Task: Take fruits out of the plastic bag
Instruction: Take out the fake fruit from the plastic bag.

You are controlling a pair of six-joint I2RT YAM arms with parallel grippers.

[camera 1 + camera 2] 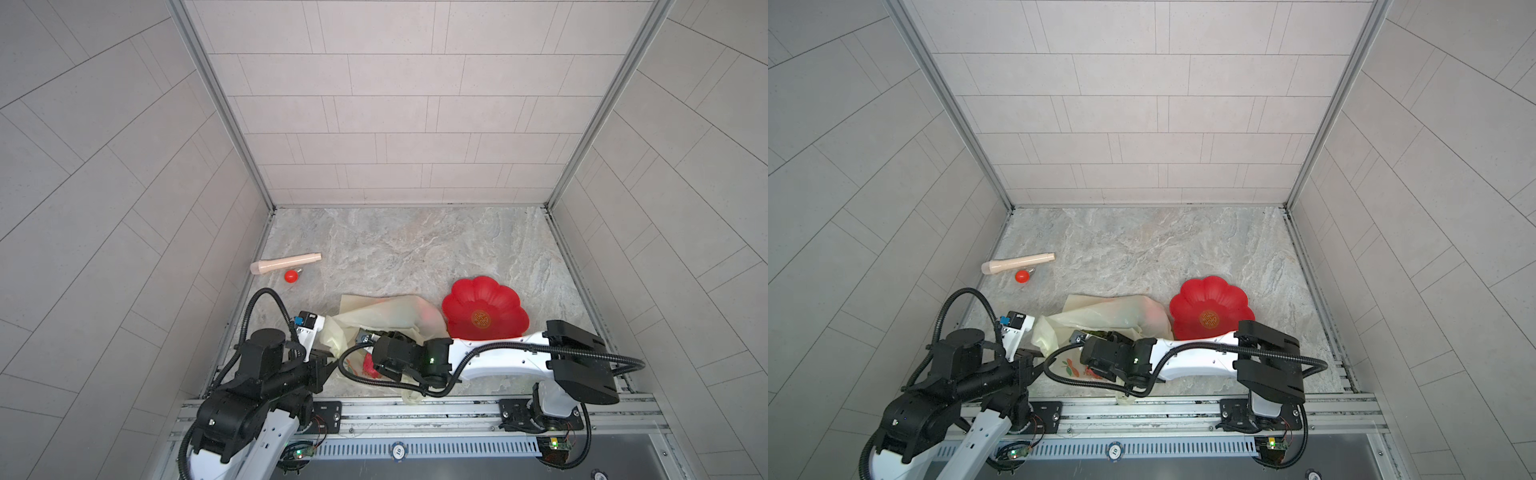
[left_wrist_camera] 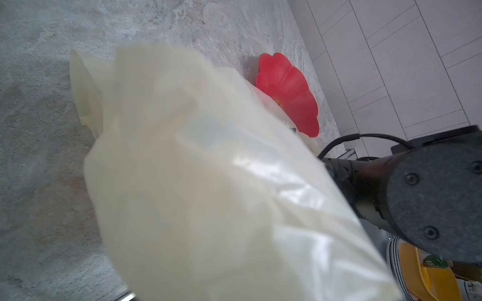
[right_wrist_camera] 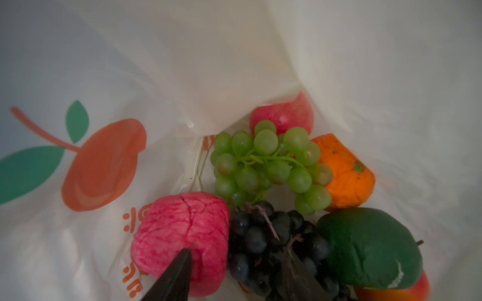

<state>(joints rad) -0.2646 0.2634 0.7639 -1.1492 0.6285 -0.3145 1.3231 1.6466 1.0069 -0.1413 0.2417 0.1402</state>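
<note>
- Right wrist view: a look down into the plastic bag point(image 3: 365, 78), onto a heap of fruits, namely the pink wrinkly fruit point(image 3: 182, 232), dark purple grape bunch point(image 3: 271, 239), green grape bunch point(image 3: 266, 164), orange point(image 3: 344, 172), green oval fruit point(image 3: 370, 247) and red round fruit point(image 3: 283, 114).
- Probably light and somewhat soft, all of them. Grape bunches knobbly and loose, likely best taken across the cluster. Rounder ones smoother, apt to roll out of a shallow pinch, so better gripped across the widest part.
- Bag film thin, limp and slippery-looking, easily caught together with a fruit.
- Right fingers point(image 3: 174, 273) parted inside the bag, nothing visibly pinched. Only one shown clearly, its tip over the pink wrinkly fruit, with the dark purple grape bunch just beside. Touching or just above: cannot tell.
- Left fingers point(image 1: 328, 360) clenched, seemingly on the bag's left rim and keeping the mouth raised. Pinch itself hidden behind film in the left wrist view.
- Both top views: bag lying on the desk point(image 1: 415, 249) towards the near edge, just left of the red flower-shaped plate point(image 1: 484, 307).
</note>
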